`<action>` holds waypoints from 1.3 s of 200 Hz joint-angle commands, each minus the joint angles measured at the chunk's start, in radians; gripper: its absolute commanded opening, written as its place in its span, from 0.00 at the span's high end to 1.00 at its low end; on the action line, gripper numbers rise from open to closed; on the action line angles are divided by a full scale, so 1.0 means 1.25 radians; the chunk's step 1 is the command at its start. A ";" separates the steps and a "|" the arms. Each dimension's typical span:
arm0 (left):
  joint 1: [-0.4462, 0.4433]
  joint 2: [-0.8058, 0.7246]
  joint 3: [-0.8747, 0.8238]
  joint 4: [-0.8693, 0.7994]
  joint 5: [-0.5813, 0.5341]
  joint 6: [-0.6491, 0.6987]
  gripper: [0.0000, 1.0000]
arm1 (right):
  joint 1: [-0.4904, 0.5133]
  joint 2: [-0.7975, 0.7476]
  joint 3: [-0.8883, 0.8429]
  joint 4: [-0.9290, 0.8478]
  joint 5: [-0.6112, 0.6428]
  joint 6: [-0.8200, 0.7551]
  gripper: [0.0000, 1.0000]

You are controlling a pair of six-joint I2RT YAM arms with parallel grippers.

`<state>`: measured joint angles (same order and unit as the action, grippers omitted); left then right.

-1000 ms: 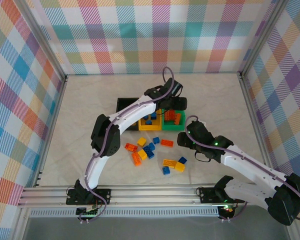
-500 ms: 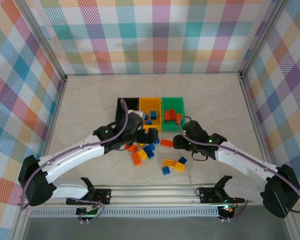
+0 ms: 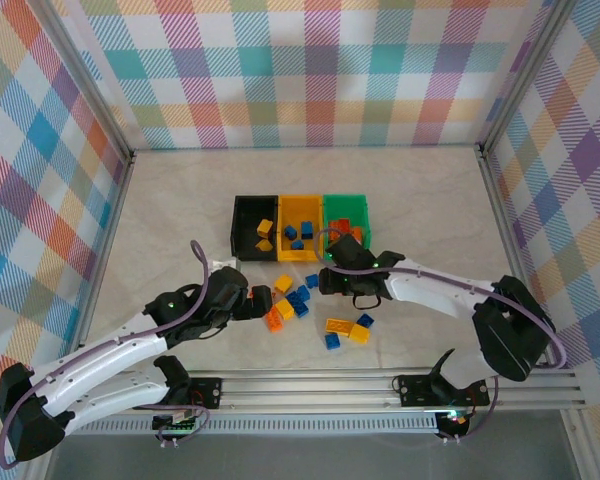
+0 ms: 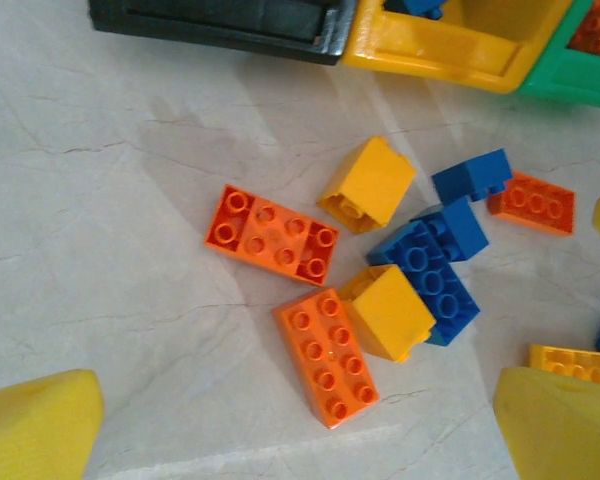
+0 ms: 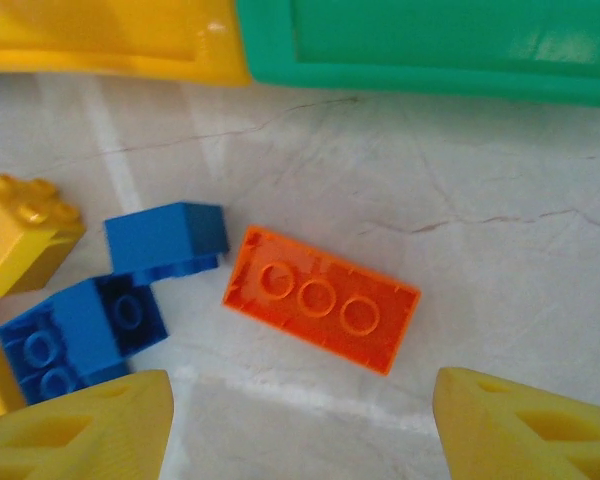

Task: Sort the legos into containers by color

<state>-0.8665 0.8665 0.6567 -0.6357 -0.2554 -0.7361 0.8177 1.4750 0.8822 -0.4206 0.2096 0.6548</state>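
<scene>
Legos [image 3: 285, 300], small studded plastic bricks in orange, yellow and blue, lie loose on the pale marbled table [image 3: 170, 200] just ahead of both my arms, with a smaller cluster at five o'clock from the main heap. My left gripper [image 4: 295, 435] hovers at the heap's nine o'clock, its yellow fingers [image 4: 35, 425] spread wide and holding nothing. Right ahead of them lies a long orange eight-stud brick [image 4: 325, 355], touching a plain-faced yellow brick [image 4: 385, 312] at its two o'clock; that one in turn touches a blue studded brick [image 4: 435, 280]. A second orange eight-stud brick [image 4: 272, 233] lies just beside, at eleven o'clock from the first. My right gripper [image 5: 302, 410] hangs at the heap's two o'clock, low over the table, its yellow fingertips [image 5: 80, 430] apart and empty. An orange brick showing three rings in a row [image 5: 322, 297] lies flat on the table ahead of the gap, touched by neither finger, with a small blue brick [image 5: 165, 240] near its nine o'clock. Farthest off, at twelve o'clock from the heap, three open-top bins stand joined in a row: the black plastic bin [image 3: 236, 225] at the nine o'clock end with yellow bricks in it, the yellow-orange plastic bin [image 3: 300, 199] in the middle with blue ones, and the green plastic bin [image 3: 345, 197] at the three o'clock end with orange ones.
</scene>
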 commanded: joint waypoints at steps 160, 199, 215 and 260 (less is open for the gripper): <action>0.012 -0.039 -0.028 -0.034 -0.048 -0.002 0.00 | -0.080 -0.073 -0.069 -0.111 0.104 0.089 0.40; 0.017 -0.033 -0.017 -0.042 -0.052 0.005 0.00 | -0.079 -0.042 0.001 -0.065 -0.076 -0.105 0.21; 0.020 -0.034 -0.015 -0.049 -0.054 0.003 0.00 | -0.071 0.024 0.040 -0.108 -0.071 -0.145 0.20; 0.026 -0.052 -0.046 -0.056 -0.053 -0.017 0.00 | -0.056 0.117 0.081 -0.157 -0.037 -0.179 0.19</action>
<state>-0.8482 0.8215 0.6353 -0.6807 -0.3088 -0.7418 0.7341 1.5822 0.9493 -0.5404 0.1593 0.4942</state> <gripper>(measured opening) 0.999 0.807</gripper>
